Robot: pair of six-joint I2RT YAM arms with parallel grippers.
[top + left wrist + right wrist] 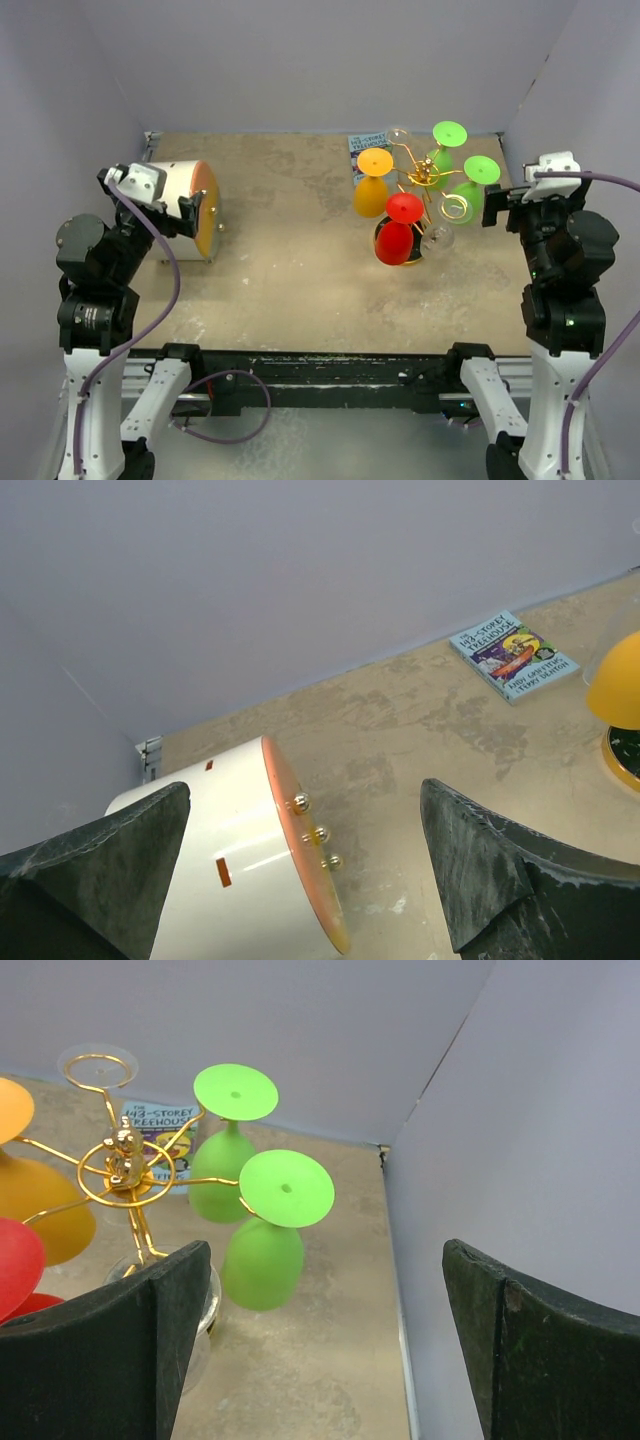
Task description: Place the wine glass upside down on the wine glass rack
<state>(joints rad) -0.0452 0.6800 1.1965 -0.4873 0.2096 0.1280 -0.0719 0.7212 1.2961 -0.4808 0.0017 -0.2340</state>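
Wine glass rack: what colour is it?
The rack is gold; right wrist view shows it best.

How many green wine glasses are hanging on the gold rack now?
2. One green glass hangs upside down on the far side of the rack; the other green glass hangs on its right side. None seems hidden.

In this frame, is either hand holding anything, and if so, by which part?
Nothing is held. The left hand is open, facing the white cylinder, and the right hand is open beside the wine glass rack.

Both arms folded back, raised; left pincer (305, 790) and right pincer (327, 1250) spread wide.
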